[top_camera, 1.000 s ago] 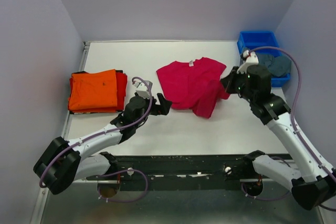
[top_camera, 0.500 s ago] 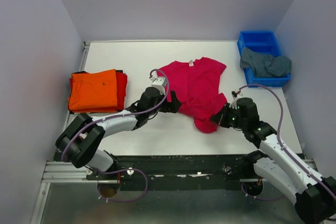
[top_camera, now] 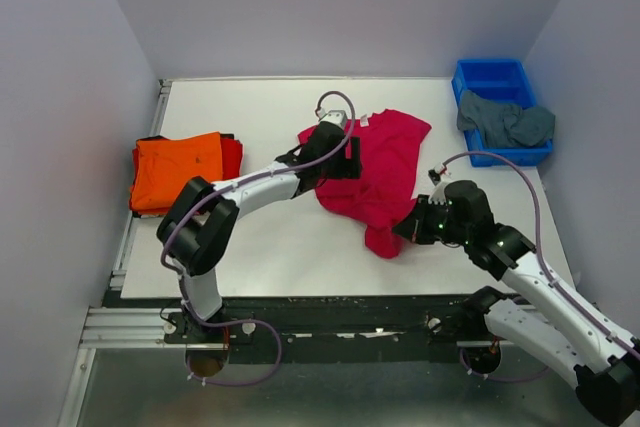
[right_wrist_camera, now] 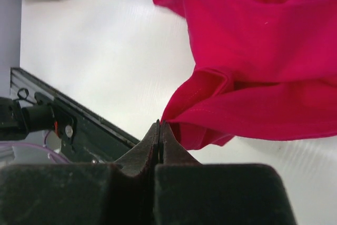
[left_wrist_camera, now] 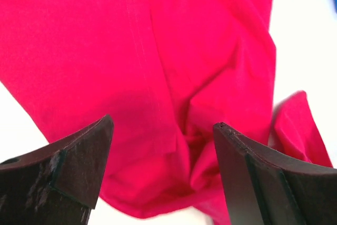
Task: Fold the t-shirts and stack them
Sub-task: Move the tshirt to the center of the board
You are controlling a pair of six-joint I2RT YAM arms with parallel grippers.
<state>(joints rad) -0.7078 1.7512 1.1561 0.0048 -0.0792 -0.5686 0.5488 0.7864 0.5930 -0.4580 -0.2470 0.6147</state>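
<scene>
Smooth white table (top_camera: pixel 300 237) holds a rumpled soft crimson-pink shirt (top_camera: pixel 385 169), left gripper (left_wrist_camera: pixel 163 130) spread wide above it, right gripper (right_wrist_camera: pixel 159 126) pinched on its hem.

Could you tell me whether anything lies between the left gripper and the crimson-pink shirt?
Nothing visible does: the left gripper hangs open directly over the crimson-pink shirt, with only bare cloth showing between its fingers.

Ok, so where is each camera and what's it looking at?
Top external: high behind the robot, looking down on the table, left arm and right arm in view.
Left wrist: above the pink t-shirt, looking down through the open left gripper.
Right wrist: low, looking along the shut right gripper pinching the shirt's hem.
All three show the pink t-shirt.
</scene>
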